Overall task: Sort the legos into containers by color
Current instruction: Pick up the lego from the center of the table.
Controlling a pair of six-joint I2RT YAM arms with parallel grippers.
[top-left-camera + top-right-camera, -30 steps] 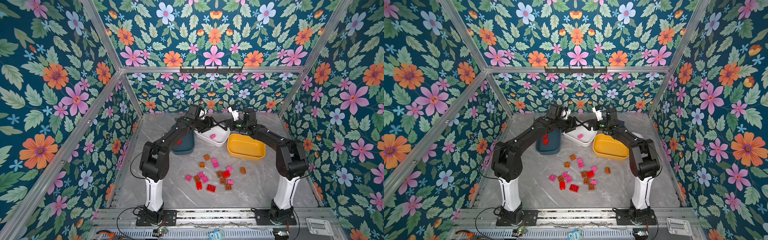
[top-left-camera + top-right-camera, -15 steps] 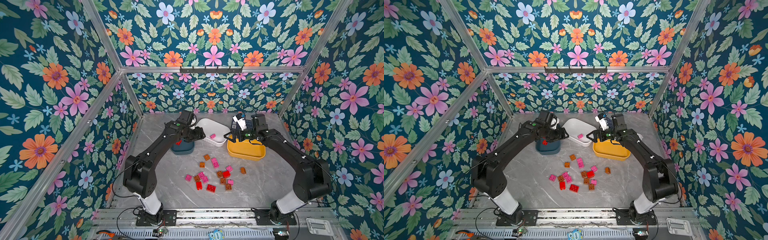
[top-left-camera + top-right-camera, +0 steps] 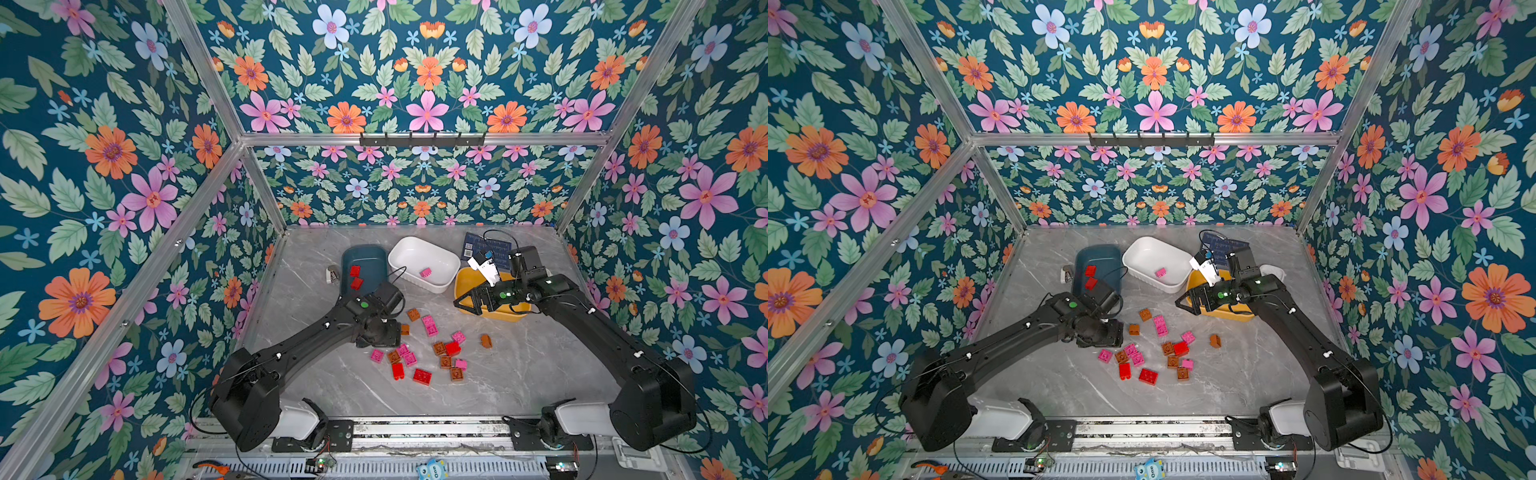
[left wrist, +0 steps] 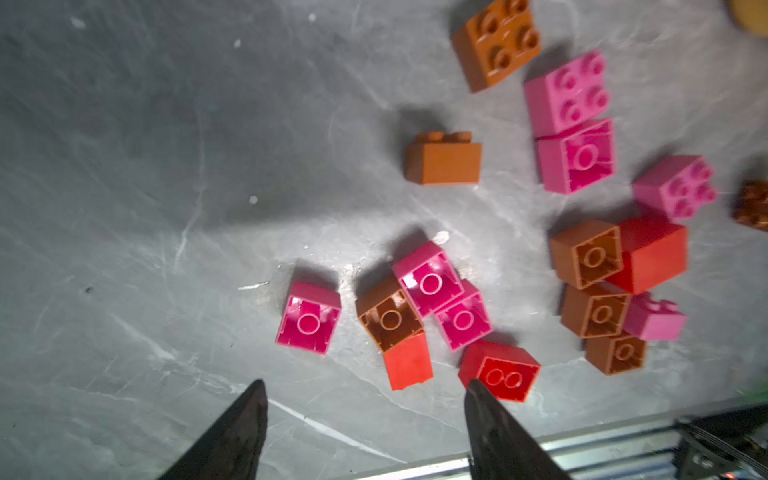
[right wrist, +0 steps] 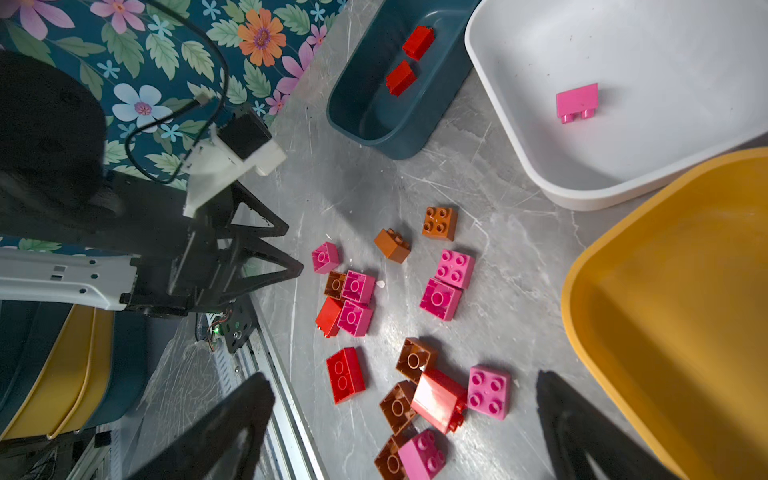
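Both arms have drawn back from the bins since a second ago. The left arm (image 3: 316, 332) now hangs over the loose legos (image 3: 452, 348) on the table (image 3: 519, 374), and the right arm (image 3: 582, 307) reaches over the edge of the yellow bin (image 5: 665, 291).

The left jaws stand partly apart and hold nothing. A small red brick (image 4: 407, 361) lies just ahead of the gap between them, and a long red brick (image 4: 498, 372) lies beside one tip. They hang about a hand's breadth above the table. The right jaws are spread wide, also empty, with the pile's nearer bricks ahead of them and the yellow bin off to one side.

Beyond both pairs of jaws, the teal bin (image 5: 374, 124) holds two red bricks (image 5: 417, 41) and the white bin (image 5: 665, 83) holds one pink brick (image 5: 577, 99). The yellow bin looks bare. That reads as one colour per bin, so the brown-orange pieces probably belong in the yellow one. Empty, parted jaws over the pile suit a fresh pick, likely a red brick for the left jaws, which work on the teal bin's side.
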